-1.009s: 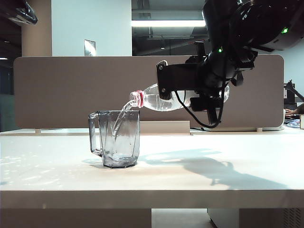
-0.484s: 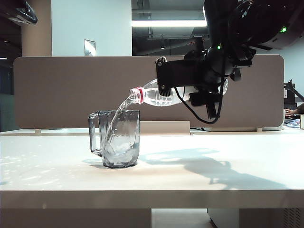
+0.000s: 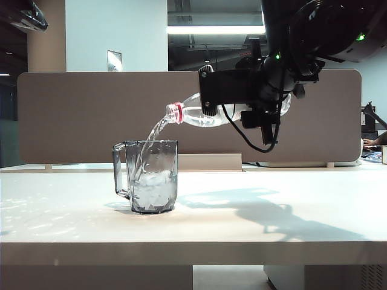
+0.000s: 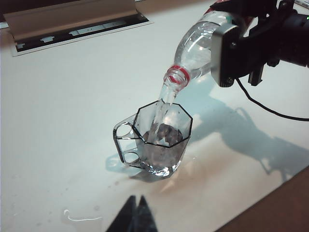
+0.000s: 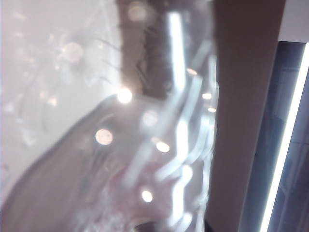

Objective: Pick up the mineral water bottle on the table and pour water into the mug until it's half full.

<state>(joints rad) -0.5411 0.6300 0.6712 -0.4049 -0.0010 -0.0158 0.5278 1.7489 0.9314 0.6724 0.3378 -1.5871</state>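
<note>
Bottle (image 3: pixel 196 115) clear, red neck ring, tipped neck-down in right gripper (image 3: pixel 208 99), jaws clamping its body; water (image 3: pixel 154 134) streams into smoky faceted mug (image 3: pixel 152 175). Left gripper (image 4: pixel 135 215) high above table, fingertips together.

There is one mineral water bottle (image 3: pixel 196 115), one mug (image 3: pixel 147 176) and one table (image 3: pixel 254 223). Two grippers show: the right gripper (image 3: pixel 208 90) and the left gripper (image 4: pixel 135 215), though only its dark tips seem visible.

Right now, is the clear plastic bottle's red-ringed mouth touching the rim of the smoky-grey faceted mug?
No, the clear plastic bottle hangs tilted above the smoky-grey faceted mug, with only a water stream bridging the gap.
</note>
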